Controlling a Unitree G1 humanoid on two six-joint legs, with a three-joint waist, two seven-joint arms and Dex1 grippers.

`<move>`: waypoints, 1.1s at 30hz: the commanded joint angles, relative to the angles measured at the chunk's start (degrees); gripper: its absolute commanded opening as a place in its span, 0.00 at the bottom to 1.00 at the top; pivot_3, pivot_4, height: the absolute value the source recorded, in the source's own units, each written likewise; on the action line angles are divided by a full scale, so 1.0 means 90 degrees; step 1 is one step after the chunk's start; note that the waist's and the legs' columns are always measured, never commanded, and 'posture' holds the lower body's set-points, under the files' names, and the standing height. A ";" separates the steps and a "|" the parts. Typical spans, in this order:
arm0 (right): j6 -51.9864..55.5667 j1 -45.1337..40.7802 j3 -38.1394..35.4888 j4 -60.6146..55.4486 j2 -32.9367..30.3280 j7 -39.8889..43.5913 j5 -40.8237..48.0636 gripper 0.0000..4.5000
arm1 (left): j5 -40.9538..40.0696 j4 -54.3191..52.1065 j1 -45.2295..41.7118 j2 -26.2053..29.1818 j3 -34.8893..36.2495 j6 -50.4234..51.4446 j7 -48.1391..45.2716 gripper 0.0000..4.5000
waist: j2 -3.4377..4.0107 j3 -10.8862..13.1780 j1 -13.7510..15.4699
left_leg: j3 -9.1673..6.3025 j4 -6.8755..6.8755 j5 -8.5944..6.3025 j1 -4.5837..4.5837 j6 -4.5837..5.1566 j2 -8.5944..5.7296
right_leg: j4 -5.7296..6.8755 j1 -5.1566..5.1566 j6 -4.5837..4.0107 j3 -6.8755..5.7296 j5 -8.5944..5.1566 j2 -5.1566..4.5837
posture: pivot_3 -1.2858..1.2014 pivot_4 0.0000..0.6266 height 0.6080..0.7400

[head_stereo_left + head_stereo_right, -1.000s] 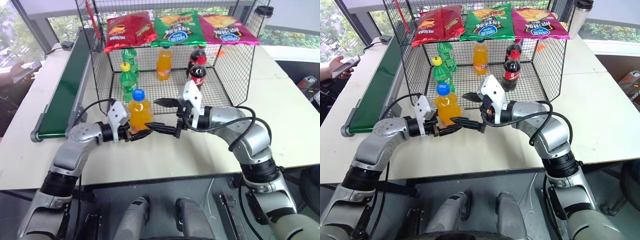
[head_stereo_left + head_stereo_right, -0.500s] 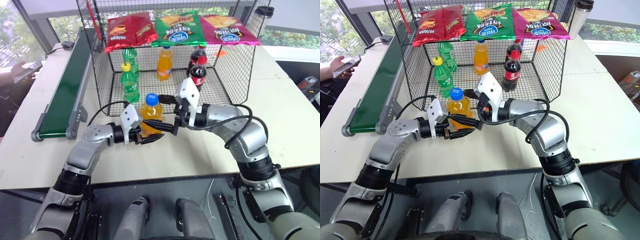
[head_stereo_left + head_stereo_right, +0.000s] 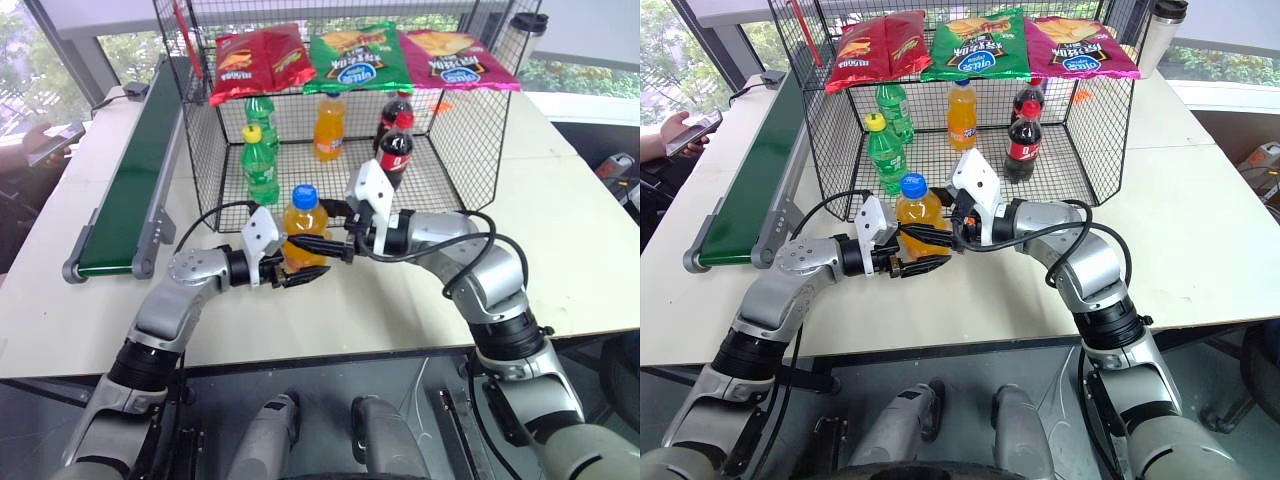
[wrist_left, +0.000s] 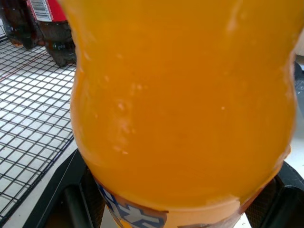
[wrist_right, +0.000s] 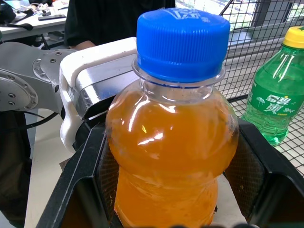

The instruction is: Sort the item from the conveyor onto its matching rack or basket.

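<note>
light: bright daylight, windows behind | shadows: soft | glare: bottle point(image 5: 173, 156) highlights | blur: left wrist close-up soft

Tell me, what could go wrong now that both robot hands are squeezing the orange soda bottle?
1. Both the left gripper and the right gripper clamp the orange soda bottle at once; if one pulls before the other lets go, the bottle could twist or slip.
2. The basket already holds green bottles near its front edge, so the soda might knock one over going in.
</note>
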 commanded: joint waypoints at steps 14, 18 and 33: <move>-0.0125 -0.0166 -0.0268 -0.0084 0.0035 -0.0356 -0.0213 0.55 | 0.0277 -0.0297 0.0278 0.0185 0.0656 -0.0355 0.0767 0.99 | 0.0000 0.0000 -0.0016 | 0.0000 0.0001 0.0000 0.0000 0.0000 0.0000 | 0.0003 0.0000 0.0001 0.0000 0.0000 0.0001 | 0.52 0.24 0.99; -0.0311 -0.0345 -0.0446 0.0330 0.0281 -0.0950 -0.0454 0.55 | -0.0041 -0.0679 0.0618 0.0223 0.1266 -0.0090 0.1146 0.99 | 0.0000 0.0000 -0.0018 | -0.0001 0.0001 0.0001 0.0000 0.0000 0.0001 | 0.0006 -0.0002 0.0000 0.0001 0.0001 0.0002 | 0.52 0.24 0.99; -0.2007 -0.1612 -0.0747 0.3114 0.1248 -0.2716 -0.1703 0.55 | -0.0223 -0.2060 0.2098 -0.0232 0.2081 0.0611 0.2692 0.99 | 0.0002 0.0000 0.0013 | -0.0003 0.0005 0.0009 0.0002 -0.0018 0.0000 | 0.0011 -0.0001 -0.0009 0.0006 0.0007 0.0025 | 0.52 0.24 0.99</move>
